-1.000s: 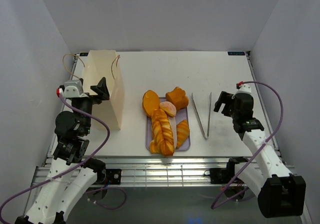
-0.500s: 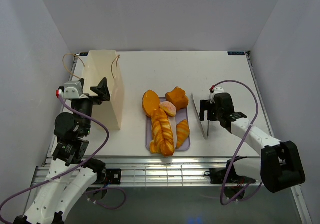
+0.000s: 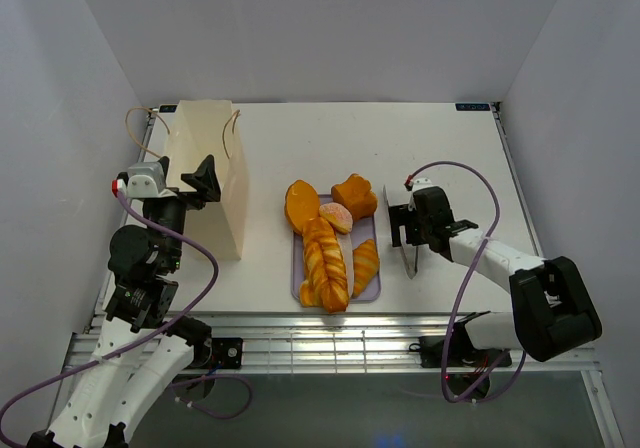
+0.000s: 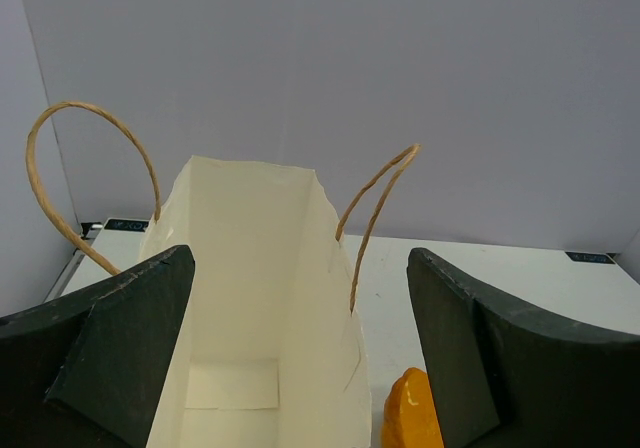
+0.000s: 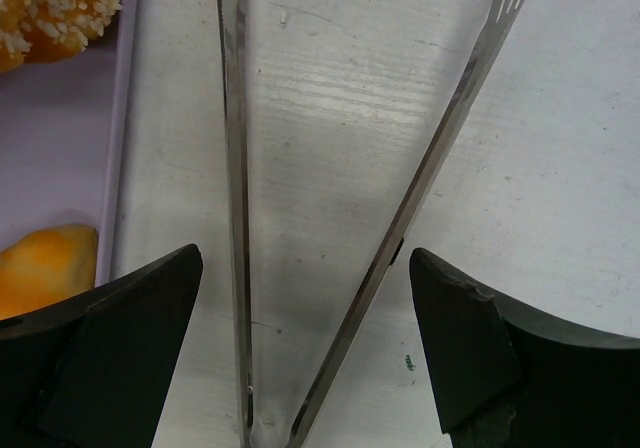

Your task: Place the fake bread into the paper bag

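Note:
The fake bread [image 3: 325, 253] is a heap of glossy orange pastries on and around a lilac tray [image 3: 371, 286] at mid table. The cream paper bag [image 3: 208, 173] stands upright at the left, its mouth open. My left gripper [image 3: 205, 180] is open just above the bag's near rim; in the left wrist view I look down into the empty bag [image 4: 250, 308], with one pastry [image 4: 410, 413] showing beside it. My right gripper [image 3: 404, 230] is open and low over the metal tongs [image 3: 410, 258]; in the right wrist view its jaws stand either side of the tongs [image 5: 340, 268].
White walls enclose the table on three sides. The tray's edge [image 5: 118, 168] and a sesame-topped bun [image 5: 55, 13] lie just left of the tongs. The bag's cord handles [image 4: 375, 218] stick up on both sides.
My right gripper has moved left from the table's right side and come down over the tongs. The left arm, bag and bread have not moved.

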{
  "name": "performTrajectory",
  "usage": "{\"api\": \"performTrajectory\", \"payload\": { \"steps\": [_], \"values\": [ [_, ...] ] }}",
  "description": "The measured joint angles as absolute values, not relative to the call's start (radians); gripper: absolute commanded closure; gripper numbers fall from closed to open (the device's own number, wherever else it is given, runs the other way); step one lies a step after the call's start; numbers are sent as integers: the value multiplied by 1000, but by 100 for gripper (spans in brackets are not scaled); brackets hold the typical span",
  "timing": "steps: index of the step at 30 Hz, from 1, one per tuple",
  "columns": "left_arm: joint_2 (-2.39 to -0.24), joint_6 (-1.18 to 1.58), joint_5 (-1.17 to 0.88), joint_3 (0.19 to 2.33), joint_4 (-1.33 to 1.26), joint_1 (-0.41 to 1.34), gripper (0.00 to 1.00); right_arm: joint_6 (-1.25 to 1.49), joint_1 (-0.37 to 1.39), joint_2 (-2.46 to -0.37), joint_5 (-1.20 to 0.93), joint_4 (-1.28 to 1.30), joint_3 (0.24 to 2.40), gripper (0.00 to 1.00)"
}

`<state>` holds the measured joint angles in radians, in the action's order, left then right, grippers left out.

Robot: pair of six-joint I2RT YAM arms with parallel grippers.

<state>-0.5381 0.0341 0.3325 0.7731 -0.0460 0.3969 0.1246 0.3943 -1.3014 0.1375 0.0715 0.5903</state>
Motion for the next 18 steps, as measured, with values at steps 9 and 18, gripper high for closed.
{"api": "performTrajectory", "payload": {
  "steps": [9,18],
  "values": [
    [-539,35,330,773,-46,397,2,150,395,-1383,187,63,607,10],
    [-540,35,328,773,-46,397,2,184,395,-1421,188,48,627,8]
  ]
}}
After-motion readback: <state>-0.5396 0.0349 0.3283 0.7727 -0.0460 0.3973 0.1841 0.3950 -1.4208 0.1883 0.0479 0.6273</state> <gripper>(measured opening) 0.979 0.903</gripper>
